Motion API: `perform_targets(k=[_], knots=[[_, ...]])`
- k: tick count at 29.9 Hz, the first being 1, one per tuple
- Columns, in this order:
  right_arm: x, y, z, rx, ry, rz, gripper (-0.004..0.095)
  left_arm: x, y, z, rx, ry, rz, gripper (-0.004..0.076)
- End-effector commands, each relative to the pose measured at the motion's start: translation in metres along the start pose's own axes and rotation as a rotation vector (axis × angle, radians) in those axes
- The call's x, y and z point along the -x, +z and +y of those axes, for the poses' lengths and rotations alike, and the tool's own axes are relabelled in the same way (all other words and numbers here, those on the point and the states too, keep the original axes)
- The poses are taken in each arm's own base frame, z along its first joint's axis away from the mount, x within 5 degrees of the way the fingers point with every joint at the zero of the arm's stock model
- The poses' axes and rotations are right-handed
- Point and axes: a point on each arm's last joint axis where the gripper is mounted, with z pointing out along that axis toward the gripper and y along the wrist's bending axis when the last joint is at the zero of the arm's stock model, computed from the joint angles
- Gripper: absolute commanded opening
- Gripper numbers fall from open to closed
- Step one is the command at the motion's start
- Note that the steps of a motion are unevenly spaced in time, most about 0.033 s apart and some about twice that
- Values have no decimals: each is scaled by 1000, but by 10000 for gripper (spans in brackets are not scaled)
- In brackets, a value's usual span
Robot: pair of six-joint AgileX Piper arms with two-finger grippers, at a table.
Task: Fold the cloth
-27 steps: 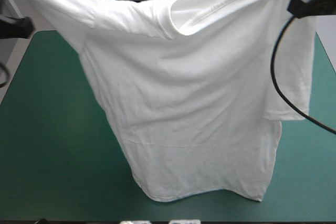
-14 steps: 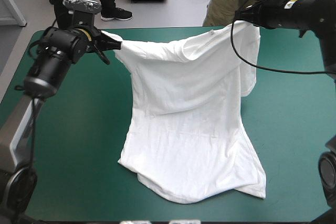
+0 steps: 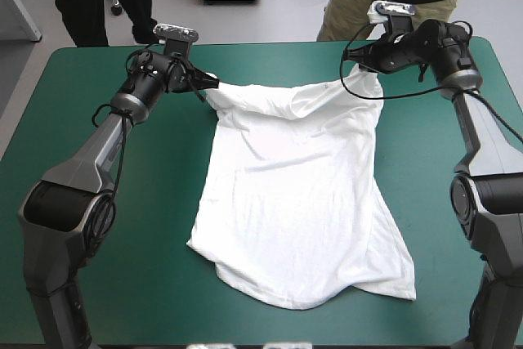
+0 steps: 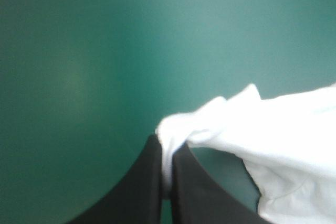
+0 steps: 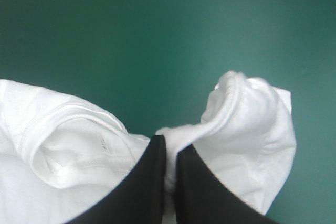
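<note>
Pinching one shoulder each, I had the left tool (image 3: 206,85) and right tool (image 3: 357,61) clamped on the T-shirt (image 3: 294,202) near the far edge of the bench (image 3: 73,127) so its body lay mostly flat, hem nearest, for folding.

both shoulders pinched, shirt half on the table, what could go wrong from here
1. The left gripper holds only a small pinch of the T-shirt, at the tips of its fingers; it might slip out.
2. The sleeve bunches up beside the right gripper and may get trapped under the body when laid down.
3. The near hem lies skewed and curled, so creases may stay.
</note>
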Motion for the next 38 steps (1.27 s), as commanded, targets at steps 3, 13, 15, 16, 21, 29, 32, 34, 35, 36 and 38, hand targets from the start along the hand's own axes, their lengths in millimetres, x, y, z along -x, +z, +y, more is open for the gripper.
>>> perform_targets(k=[3,13,15,16,21,29,32,34,35,36,38], knots=[[9,-4,-2,-17,1,-62,-16,19,-11,1,-7,-11,-132,-9],[7,0,-2,40,59,-42,572,19,-12,-3,-16,-14,-112,498],[6,-5,-5,70,93,-14,613,26,-32,2,-7,-23,-119,596],[4,-8,-9,70,102,13,606,30,-44,5,-1,-24,-133,609],[4,-43,-29,82,136,63,561,43,-113,25,25,-11,-225,596],[14,-139,-33,82,124,-67,464,35,-226,44,45,-17,-348,580],[12,-171,-16,92,90,-98,464,18,-253,49,50,-25,-335,580],[8,-189,-4,104,67,-126,464,6,-269,51,50,-26,-345,580],[4,-198,2,104,55,-133,464,-2,-277,52,50,-27,-356,580],[0,-209,7,106,46,-138,462,-10,-285,54,48,-34,-364,580],[-12,-226,16,107,38,-142,462,-26,-301,55,47,-31,-378,580]])
